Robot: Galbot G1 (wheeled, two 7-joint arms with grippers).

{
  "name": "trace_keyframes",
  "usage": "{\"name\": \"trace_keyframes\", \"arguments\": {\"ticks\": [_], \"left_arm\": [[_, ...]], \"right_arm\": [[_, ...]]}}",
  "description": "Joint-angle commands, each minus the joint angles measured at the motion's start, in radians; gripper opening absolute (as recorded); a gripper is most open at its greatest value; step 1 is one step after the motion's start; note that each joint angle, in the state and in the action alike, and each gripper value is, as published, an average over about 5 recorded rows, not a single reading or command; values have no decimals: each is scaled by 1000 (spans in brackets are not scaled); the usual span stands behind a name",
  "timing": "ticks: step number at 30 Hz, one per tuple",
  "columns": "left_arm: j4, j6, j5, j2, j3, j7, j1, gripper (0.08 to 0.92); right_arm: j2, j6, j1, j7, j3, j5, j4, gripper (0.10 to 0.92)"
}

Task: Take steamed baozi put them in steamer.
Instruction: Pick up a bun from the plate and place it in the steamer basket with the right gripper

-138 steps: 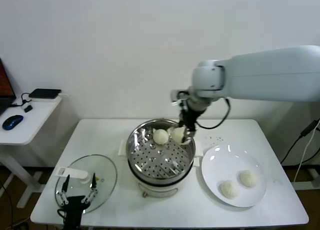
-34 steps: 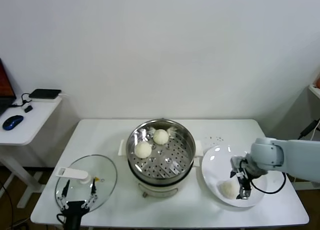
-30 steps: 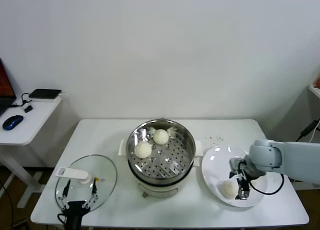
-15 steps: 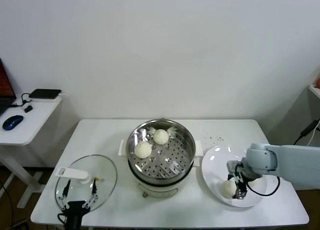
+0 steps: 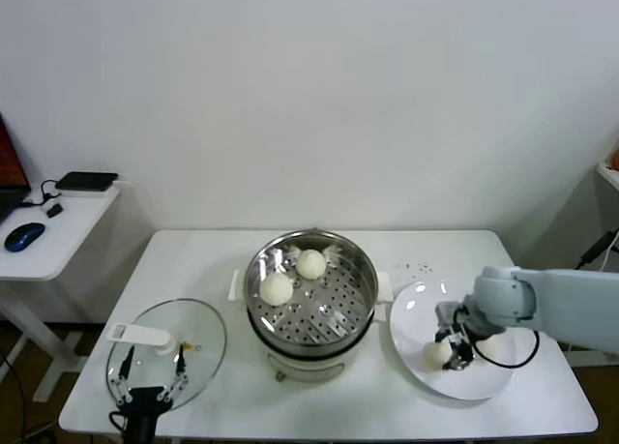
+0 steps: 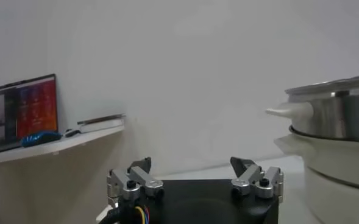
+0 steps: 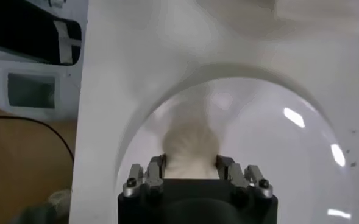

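Observation:
The steamer (image 5: 255, 287) stands at the table's middle with two baozi on its perforated tray, one at the back (image 5: 310, 263) and one to the left (image 5: 277, 289). My right gripper (image 5: 451, 351) is low over the white plate (image 5: 455, 386) and shut on a third baozi (image 5: 437, 352). In the right wrist view this baozi (image 7: 190, 145) fills the gap between the fingers of the right gripper (image 7: 190, 164). A fourth baozi (image 5: 490, 348) lies on the plate, partly hidden behind the arm. My left gripper (image 5: 150, 378) waits open at the front left, and shows open in its wrist view (image 6: 191, 168).
A round glass lid (image 5: 193, 333) with a white handle lies on the table at the front left, under the left gripper. A side table (image 5: 68, 222) with a blue mouse stands further left. The steamer's wall (image 6: 341, 115) shows in the left wrist view.
The right arm left the steamer, where the second baozi now lies, and came down to the plate. It slid left, closed on the nearer baozi and shifted it slightly towards the back.

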Motion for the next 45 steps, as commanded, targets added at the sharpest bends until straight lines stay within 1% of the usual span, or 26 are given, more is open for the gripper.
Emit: {"name": "trace_keyframes", "arguments": {"ticks": [1,3,5,8,11,14,17,23,27,31,39,45], "left_arm": [[-2,1,0,-41,-1,1,4,823],[-4,3,0,-40,-2,1,4,823],[-8,4,0,-40,-1,1,5,823],[-14,6,-1,-40,2,1,5,823],[-17,7,-1,-40,6,1,5,823],[-17,6,-1,-39,9,1,6,823],[-18,4,-1,-40,11,0,8,823],[-16,-3,-2,-40,9,-2,11,823],[-21,-5,-5,-42,8,-3,12,823],[-25,-5,-8,-43,6,-3,12,823],[-14,-10,-11,-44,-1,-3,6,823],[1,-15,-10,-46,0,-4,-2,823]], "right_arm": [[98,431,521,-148,-243,44,4,574],[135,562,587,-202,-250,65,-12,574],[169,656,635,-235,-245,79,-15,576],[219,764,670,-237,-215,103,6,567],[267,820,652,-222,-135,121,45,527],[330,820,617,-202,-58,122,84,488],[406,809,571,-191,4,96,90,482],[576,798,437,-170,97,-15,14,482],[655,790,331,-147,125,-117,-26,489],[682,762,236,-135,133,-170,-40,492],[682,744,120,-134,128,-280,-92,493],[695,746,70,-130,132,-314,-153,500]]}}
